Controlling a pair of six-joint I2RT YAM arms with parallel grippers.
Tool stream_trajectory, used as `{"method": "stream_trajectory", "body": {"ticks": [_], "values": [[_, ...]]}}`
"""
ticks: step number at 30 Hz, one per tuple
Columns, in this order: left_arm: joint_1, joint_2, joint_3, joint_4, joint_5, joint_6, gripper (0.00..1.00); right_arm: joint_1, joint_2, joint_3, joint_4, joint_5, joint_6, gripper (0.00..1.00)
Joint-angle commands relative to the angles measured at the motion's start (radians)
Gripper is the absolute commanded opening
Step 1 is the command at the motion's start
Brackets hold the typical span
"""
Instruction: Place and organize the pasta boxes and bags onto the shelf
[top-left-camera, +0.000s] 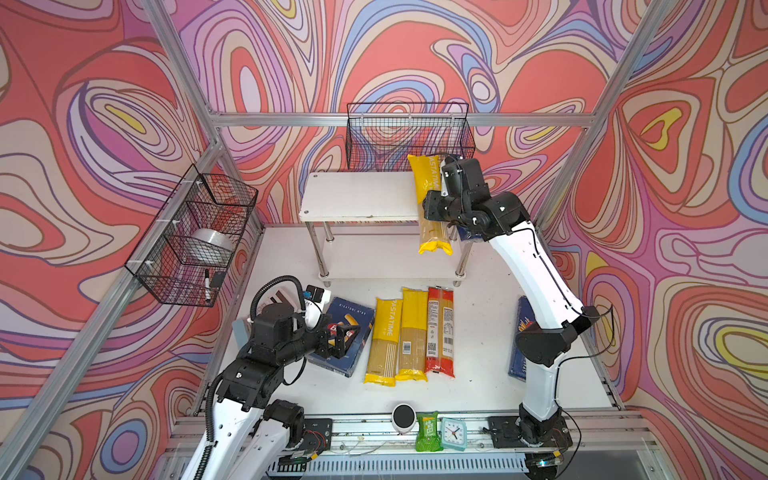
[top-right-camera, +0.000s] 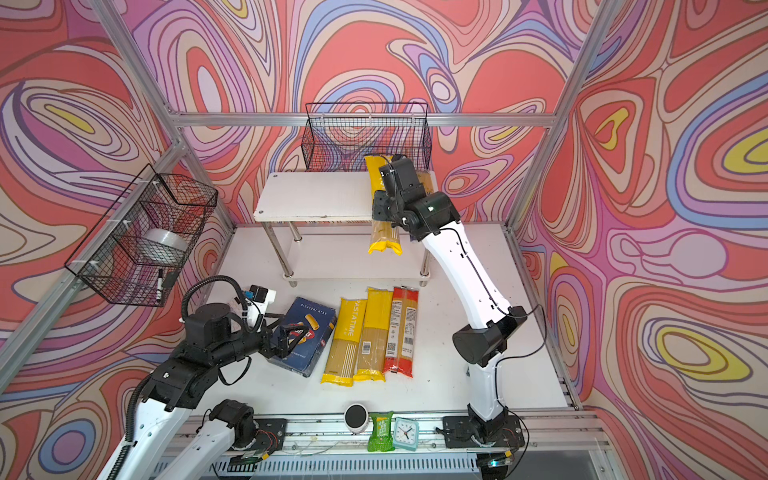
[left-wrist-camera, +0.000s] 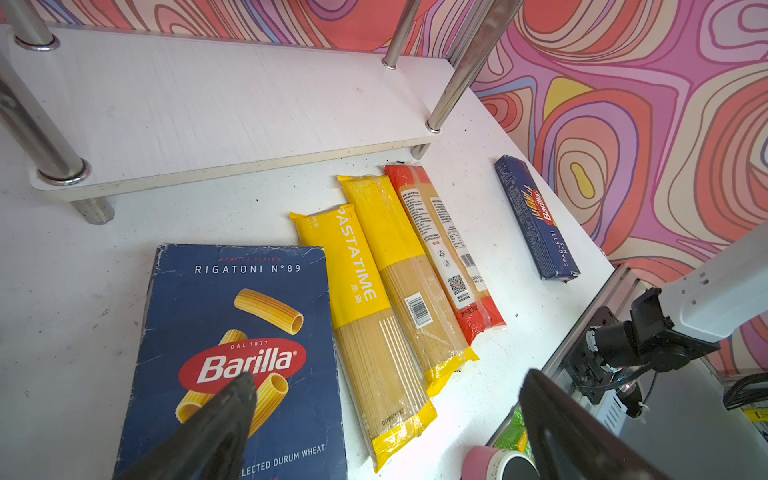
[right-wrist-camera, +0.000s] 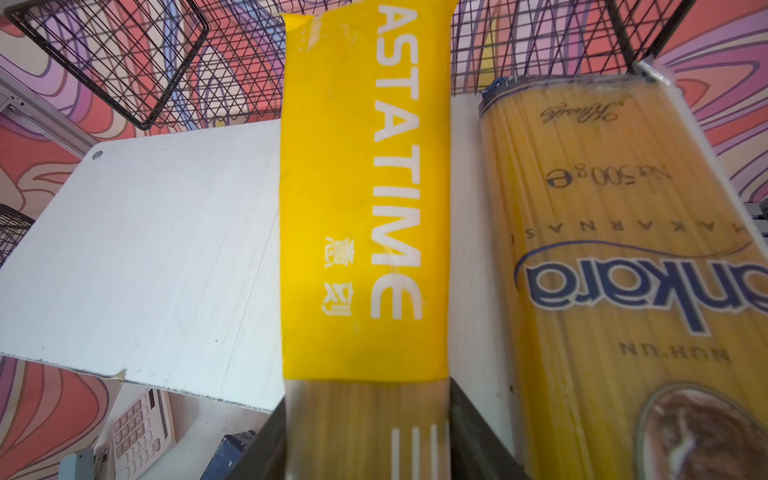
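The white shelf (top-left-camera: 357, 195) stands at the back. A yellow-ended bag (top-left-camera: 426, 178) lies on its top board, its near end sticking out past the front edge. My right gripper (right-wrist-camera: 368, 395) is shut on it, fingers pressed to both sides. A gold and dark blue bag (right-wrist-camera: 615, 249) lies beside it on the board. On the table lie the rigatoni box (left-wrist-camera: 232, 316), two yellow-ended bags (top-left-camera: 384, 340) (top-left-camera: 411, 332), a red-ended bag (top-left-camera: 439, 332) and the spaghetti box (left-wrist-camera: 536, 216). My left gripper (left-wrist-camera: 386, 380) hovers open over the rigatoni box's near right corner, holding nothing.
A black wire basket (top-left-camera: 409, 137) hangs behind the shelf and another (top-left-camera: 195, 232) on the left wall holds a tape roll. A round speaker (top-left-camera: 404, 417), a green packet (top-left-camera: 428, 432) and a small clock (top-left-camera: 454, 434) line the front rail. A calculator (right-wrist-camera: 137, 428) lies left of the shelf.
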Motion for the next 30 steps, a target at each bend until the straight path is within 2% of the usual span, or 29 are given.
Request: {"method": "stream_trajectory", "body": {"ticks": [1, 14, 17, 22, 30], "values": [[-0.004, -0.009, 0.019, -0.017, 0.008, 0.012, 1.00, -0.006, -0.031, 0.005, 0.034, 0.022, 0.005, 0.53], [-0.003, -0.013, 0.020, -0.018, 0.002, 0.010, 1.00, -0.006, -0.170, -0.047, 0.000, -0.016, -0.006, 0.58], [-0.004, -0.014, 0.019, -0.016, 0.002, 0.009, 1.00, -0.005, -0.273, -0.128, 0.006, -0.052, -0.009, 0.58], [-0.004, -0.004, 0.025, -0.025, -0.010, 0.010, 1.00, -0.002, -0.455, -0.324, 0.055, -0.195, -0.006, 0.55], [-0.002, -0.018, 0.021, -0.021, -0.030, 0.012, 1.00, -0.001, -0.641, -0.466, -0.045, -0.283, -0.012, 0.52]]}}
